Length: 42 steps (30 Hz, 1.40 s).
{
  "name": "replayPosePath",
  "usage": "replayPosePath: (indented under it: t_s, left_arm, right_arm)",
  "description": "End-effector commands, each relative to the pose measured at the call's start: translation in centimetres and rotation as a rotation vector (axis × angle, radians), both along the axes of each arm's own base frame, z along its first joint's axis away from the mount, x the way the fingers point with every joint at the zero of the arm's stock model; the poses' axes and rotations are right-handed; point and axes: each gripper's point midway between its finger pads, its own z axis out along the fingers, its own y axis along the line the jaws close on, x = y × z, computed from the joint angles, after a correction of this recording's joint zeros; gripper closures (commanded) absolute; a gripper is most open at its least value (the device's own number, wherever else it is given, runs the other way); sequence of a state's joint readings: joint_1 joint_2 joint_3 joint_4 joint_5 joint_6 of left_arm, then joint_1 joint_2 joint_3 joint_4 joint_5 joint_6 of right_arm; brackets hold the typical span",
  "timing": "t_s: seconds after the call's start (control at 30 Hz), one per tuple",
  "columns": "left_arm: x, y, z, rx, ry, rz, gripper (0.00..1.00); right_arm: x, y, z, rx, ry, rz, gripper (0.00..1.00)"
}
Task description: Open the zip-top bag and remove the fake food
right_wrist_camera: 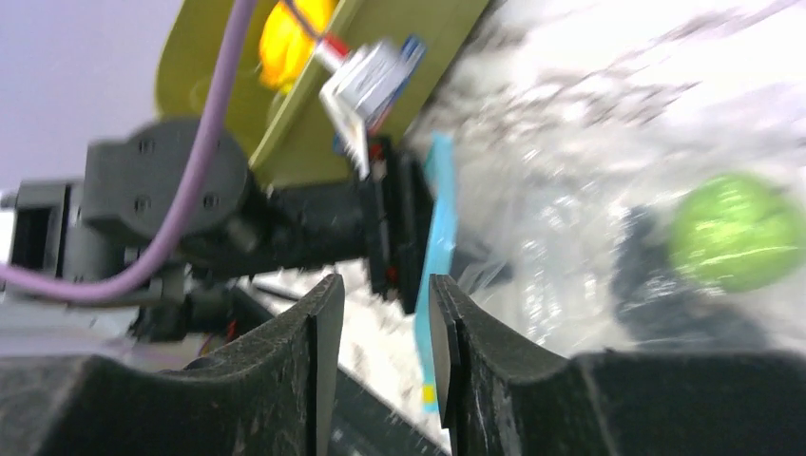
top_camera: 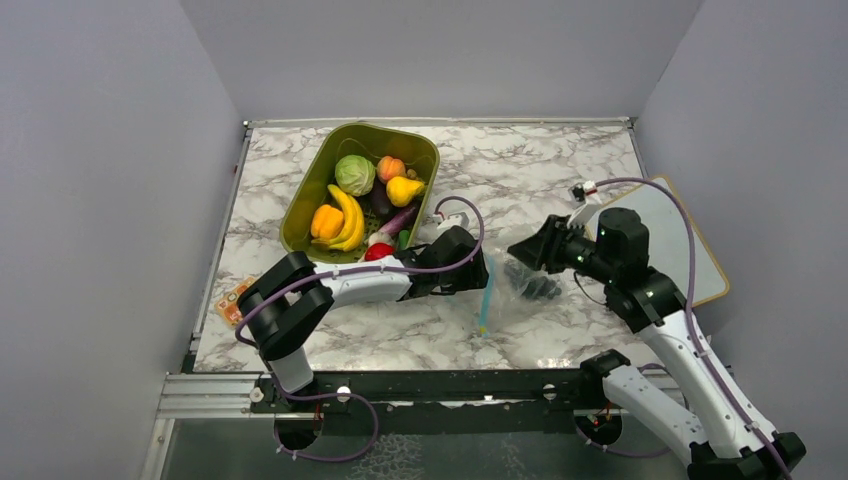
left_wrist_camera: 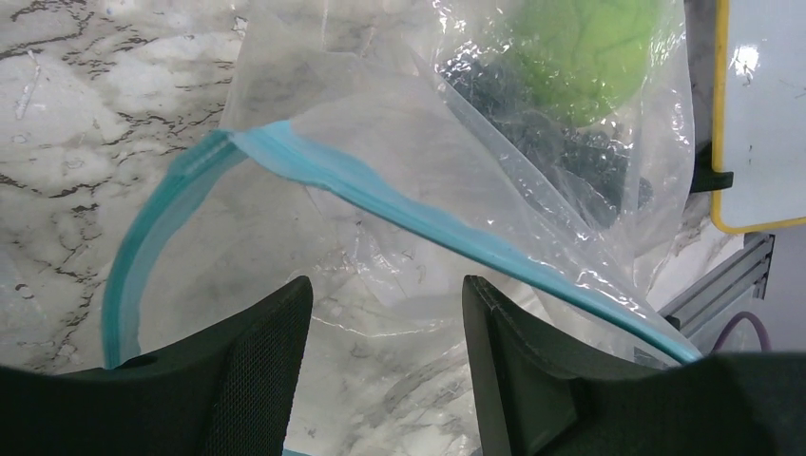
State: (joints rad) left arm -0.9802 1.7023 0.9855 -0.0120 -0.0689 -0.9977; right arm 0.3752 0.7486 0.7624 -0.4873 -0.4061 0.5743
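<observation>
The clear zip-top bag (top_camera: pixel 515 290) lies on the marble table between my two grippers, its teal zipper strip (top_camera: pixel 485 300) facing left. In the left wrist view the strip (left_wrist_camera: pixel 428 218) curves apart at the mouth. Inside the bag are a light green round piece (left_wrist_camera: pixel 580 47) and a dark purple piece (left_wrist_camera: pixel 594 161). My left gripper (top_camera: pixel 483 272) (left_wrist_camera: pixel 385 285) is open at the bag's mouth, with plastic film beneath its fingers. My right gripper (top_camera: pixel 515 250) (right_wrist_camera: pixel 385 280) is open high above the bag. Its blurred view shows the strip (right_wrist_camera: pixel 437 228) and the green piece (right_wrist_camera: pixel 737 233).
An olive-green bin (top_camera: pixel 300 215) at the back left holds a cabbage (top_camera: pixel 354 174), a peach (top_camera: pixel 391 167), a yellow pear (top_camera: pixel 404 190), a banana bunch (top_camera: pixel 350 220) and an orange pepper (top_camera: pixel 326 222). A whiteboard with a yellow edge (top_camera: pixel 690 250) lies at the right.
</observation>
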Motion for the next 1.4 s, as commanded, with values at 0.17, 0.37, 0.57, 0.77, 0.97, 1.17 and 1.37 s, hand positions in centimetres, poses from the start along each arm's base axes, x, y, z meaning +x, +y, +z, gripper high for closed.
replayPosePath:
  t_s: [0.17,0.37,0.57,0.77,0.97,1.17,1.37]
  left_arm:
    - [0.6,0.2,1.2,-0.013,-0.043,0.021,0.38]
    - [-0.1,0.0,1.3,-0.044,-0.034,-0.009,0.38]
    - [-0.8,-0.5,1.0,-0.062,-0.017,-0.055,0.38]
    - [-0.5,-0.6,1.4,-0.078,-0.033,-0.049,0.34]
    - [-0.4,-0.5,1.4,-0.072,-0.036,-0.039,0.3]
    - [-0.6,0.0,-0.2,-0.043,0.005,-0.021,0.3]
    - [-0.8,-1.1,0.4,-0.115,0.012,-0.028,0.3]
  right_arm:
    - [6.1,-9.3,-5.7,-0.432,0.154,-0.496,0.61]
    - [5.6,-9.8,-12.9,-0.433,0.371,-0.512,0.62]
    - [4.9,-11.6,-16.6,-0.506,0.442,-0.561,0.62]
    - [2.3,-6.5,-18.1,-0.322,0.52,-0.296,0.66]
    - [3.2,-5.3,-12.6,-0.242,0.383,-0.246,0.65]
    - [4.5,-9.6,-12.2,-0.363,0.359,-0.492,0.63]
    - [1.2,-8.5,-17.9,-0.326,0.554,-0.467,0.67]
